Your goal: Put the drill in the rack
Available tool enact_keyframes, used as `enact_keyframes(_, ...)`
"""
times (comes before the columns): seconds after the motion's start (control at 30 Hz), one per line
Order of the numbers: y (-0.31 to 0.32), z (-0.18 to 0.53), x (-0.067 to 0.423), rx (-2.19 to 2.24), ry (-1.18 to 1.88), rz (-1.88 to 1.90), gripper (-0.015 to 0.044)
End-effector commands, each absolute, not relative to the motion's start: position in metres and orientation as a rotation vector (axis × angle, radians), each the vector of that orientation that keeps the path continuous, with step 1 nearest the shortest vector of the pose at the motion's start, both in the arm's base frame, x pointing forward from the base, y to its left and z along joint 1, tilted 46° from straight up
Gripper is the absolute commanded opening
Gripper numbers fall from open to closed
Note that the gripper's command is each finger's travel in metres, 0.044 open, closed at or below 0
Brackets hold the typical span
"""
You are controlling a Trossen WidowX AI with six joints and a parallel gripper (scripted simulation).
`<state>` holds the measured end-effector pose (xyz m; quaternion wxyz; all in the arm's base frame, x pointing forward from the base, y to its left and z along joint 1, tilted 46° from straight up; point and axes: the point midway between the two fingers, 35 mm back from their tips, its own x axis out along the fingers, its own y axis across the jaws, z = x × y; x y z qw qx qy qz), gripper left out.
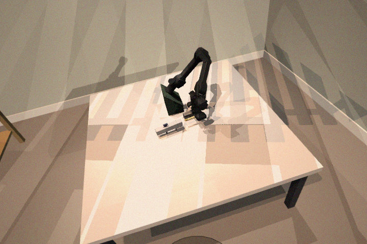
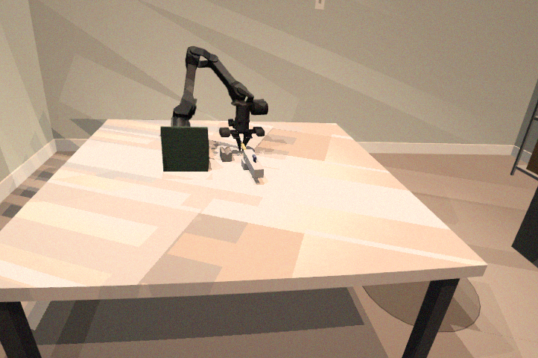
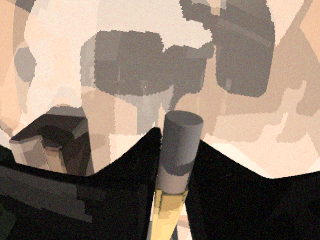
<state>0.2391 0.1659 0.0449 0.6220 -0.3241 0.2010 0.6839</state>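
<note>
We count one arm (image 2: 219,71) on one table (image 1: 189,178), rising from behind a single dark green block (image 2: 184,148) and folding down to one gripper (image 2: 241,144) that points at the table top. Its two black fingers are pressed in on the one drill (image 3: 175,180), a slim rod with a grey round end and a yellow band further down its shaft; in the wrist view the fingers flank the shaft on both sides and the grey end sticks out past them. From the top view the drill (image 1: 188,115) shows only as a small yellow and pale patch under the wrist, so we cannot tell there how much of it is free.

Just beside the gripper lies one long pale grey fixture (image 1: 169,129), lying flat, with one small blue key (image 1: 165,124) standing on its upper side. In the exterior view the key (image 2: 255,158) sits close to the gripper's tips, apart from them.

One small grey-brown block (image 2: 226,154), which may be the rack, sits between the green block and the gripper; the wrist view shows it (image 3: 50,140) to the left of the fingers, not touching the drill.
</note>
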Motion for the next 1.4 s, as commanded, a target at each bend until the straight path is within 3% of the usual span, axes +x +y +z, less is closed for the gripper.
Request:
enact_keyframes(0.0,0.167,0.048,0.240,-0.744,0.467,1.566,0.0000)
enact_keyframes(1.37,0.142,0.063,0.237,-0.746,0.469,1.566,0.0000)
